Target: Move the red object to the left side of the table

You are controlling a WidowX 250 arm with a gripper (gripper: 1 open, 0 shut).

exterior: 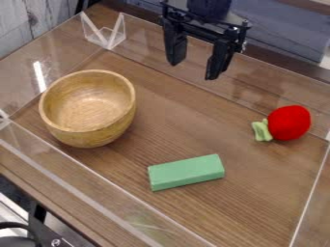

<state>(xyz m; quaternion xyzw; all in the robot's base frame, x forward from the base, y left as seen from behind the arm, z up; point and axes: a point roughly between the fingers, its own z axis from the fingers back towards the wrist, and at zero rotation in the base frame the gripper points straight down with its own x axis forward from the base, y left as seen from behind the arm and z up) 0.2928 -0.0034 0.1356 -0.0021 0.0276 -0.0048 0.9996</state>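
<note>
The red object (pixel 290 123) is lying near the right edge of the desk (pixel 175 116), its green stub pointing left, toward the middle. From it, the gripper (pixel 203 69) is hanging up and to the left, well apart, so the coming move is turning on a reach to the right and nearer the camera. The fingers are standing apart with nothing between them, though their height over the wood is hard to judge from this view. Farther out, the green block (pixel 186 172) is lying below and left of the red object, and the wooden bowl (pixel 87 106) is occupying the left side, probably calling for a drop spot beside it.
</note>
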